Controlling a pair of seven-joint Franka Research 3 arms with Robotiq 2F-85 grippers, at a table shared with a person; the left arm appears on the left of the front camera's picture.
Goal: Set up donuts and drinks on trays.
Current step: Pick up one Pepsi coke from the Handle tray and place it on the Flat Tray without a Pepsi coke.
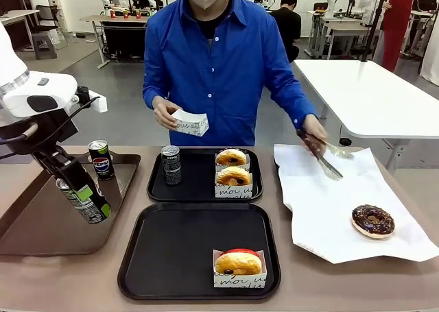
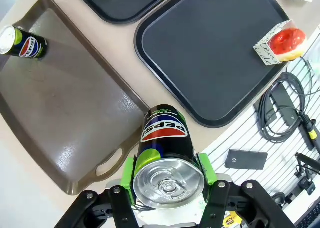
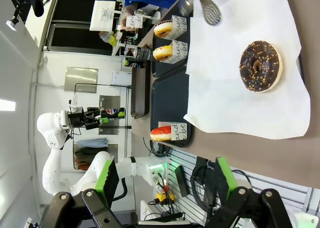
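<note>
Front view: the left gripper [image 1: 88, 204] has a Pepsi can [image 1: 84, 199] clamped, tilted, above the brown tray [image 1: 27, 223]. A second can [image 1: 101, 159] stands at that tray's far end. The near black tray [image 1: 171, 257] carries one sleeved donut [image 1: 238, 262]; the far tray [image 1: 199, 188] already has a can [image 1: 171, 164] and two donuts [image 1: 232, 168]. The person's hand [image 1: 317, 130] works tongs [image 1: 322, 156] over the paper [image 1: 322, 209], near a chocolate donut [image 1: 372, 221].

Left wrist: green pads [image 2: 131, 172] pinch the can [image 2: 165, 153] just below its top, partly closed.

Right wrist: the right gripper [image 3: 165, 180] hangs wide open, holding nothing, off to the side of the paper.

My call: carry the can to the near tray's bare left side, straighten it upright, set it flat, then release.
</note>
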